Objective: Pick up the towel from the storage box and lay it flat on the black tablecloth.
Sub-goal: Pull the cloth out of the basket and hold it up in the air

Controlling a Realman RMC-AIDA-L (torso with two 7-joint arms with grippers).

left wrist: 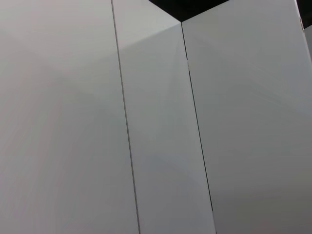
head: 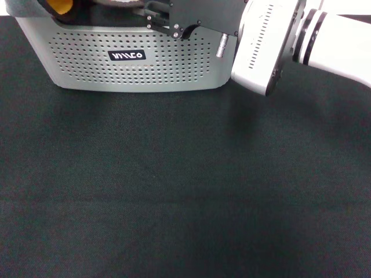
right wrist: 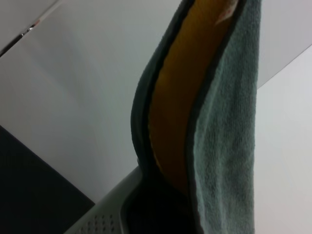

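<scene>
The light grey storage box (head: pixel 133 75) stands at the far edge of the black tablecloth (head: pixel 185 191). A bit of the yellow-orange towel (head: pixel 59 6) shows in the box's left corner. My right gripper (head: pixel 191 14) reaches over the box's right half, and its fingertips are cut off by the top of the head view. In the right wrist view the towel (right wrist: pixel 180 97) hangs stretched upward out of the box (right wrist: pixel 105 219), with its orange face folded inside its grey back. It looks held from above. My left gripper is out of view.
The right arm's white wrist housing (head: pixel 261 46) overhangs the box's right corner. The left wrist view shows only white wall panels (left wrist: pixel 156 126). The tablecloth spreads wide in front of the box.
</scene>
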